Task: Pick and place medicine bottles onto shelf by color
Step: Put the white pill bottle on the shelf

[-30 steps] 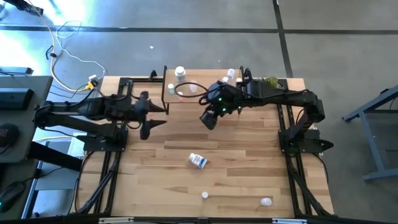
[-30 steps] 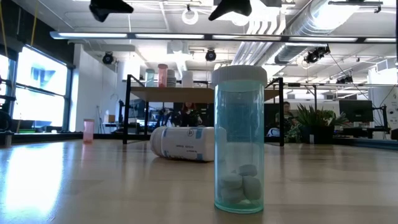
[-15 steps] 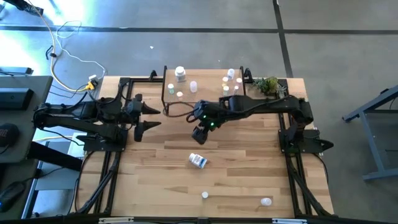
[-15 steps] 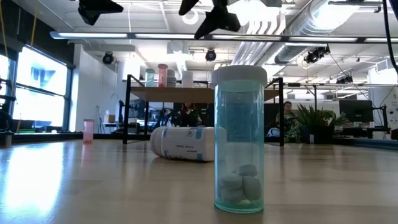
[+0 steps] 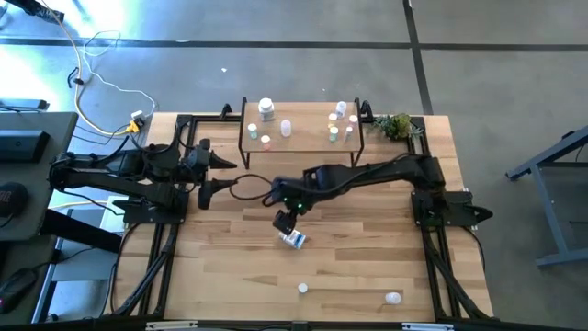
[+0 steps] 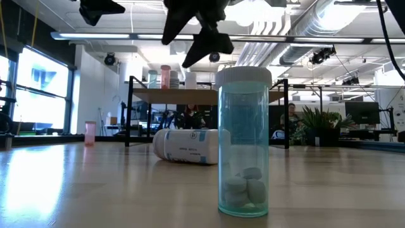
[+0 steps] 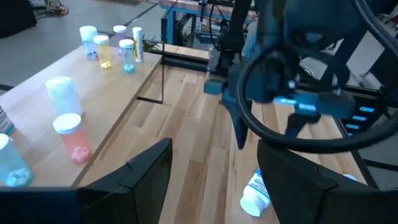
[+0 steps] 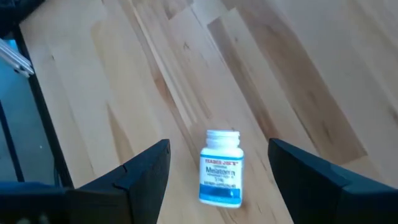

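My left gripper waits left of the shelf, fingers apart, empty. My right gripper is coming down part open, still well above the fallen bottle mid-table; I'd drop straight, straddle its body, then squeeze.

In the high view you have the shelf at upper centre of the table, with bottles in 2 clusters, left and right. Just right of it sits a plant. At centre a bottle lies on its side. 2 more stand near the bottom edge.
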`<state>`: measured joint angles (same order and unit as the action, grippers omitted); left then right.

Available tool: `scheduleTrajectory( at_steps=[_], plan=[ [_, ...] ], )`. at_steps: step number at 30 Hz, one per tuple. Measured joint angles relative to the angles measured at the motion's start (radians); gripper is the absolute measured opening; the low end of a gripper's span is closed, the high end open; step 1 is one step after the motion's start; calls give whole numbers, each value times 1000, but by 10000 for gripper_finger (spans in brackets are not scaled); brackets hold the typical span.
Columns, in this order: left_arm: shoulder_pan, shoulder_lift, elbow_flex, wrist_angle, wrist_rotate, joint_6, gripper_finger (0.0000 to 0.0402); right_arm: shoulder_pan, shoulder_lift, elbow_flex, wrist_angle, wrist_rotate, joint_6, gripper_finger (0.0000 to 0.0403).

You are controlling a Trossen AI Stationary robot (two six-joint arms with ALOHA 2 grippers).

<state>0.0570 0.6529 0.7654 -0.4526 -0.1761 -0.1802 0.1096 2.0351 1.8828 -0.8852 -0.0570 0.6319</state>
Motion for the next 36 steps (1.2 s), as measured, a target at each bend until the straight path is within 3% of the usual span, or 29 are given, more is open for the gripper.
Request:
scheduleTrajectory(
  at_steps=[7, 14, 20, 36],
  plan=[
    [0, 0, 0, 0, 5, -3, 225, 20, 60, 0, 37, 0, 22, 261],
    [0, 0, 0, -39, 103, -52, 225, 29, 109, 0, 45, 0, 44, 261],
    [0, 0, 0, -89, 112, -56, 225, 34, 138, 0, 73, 1, 45, 261],
    [0, -7, 0, -422, -10, -83, 225, 34, 199, 0, 118, -8, 30, 261]
  ],
)
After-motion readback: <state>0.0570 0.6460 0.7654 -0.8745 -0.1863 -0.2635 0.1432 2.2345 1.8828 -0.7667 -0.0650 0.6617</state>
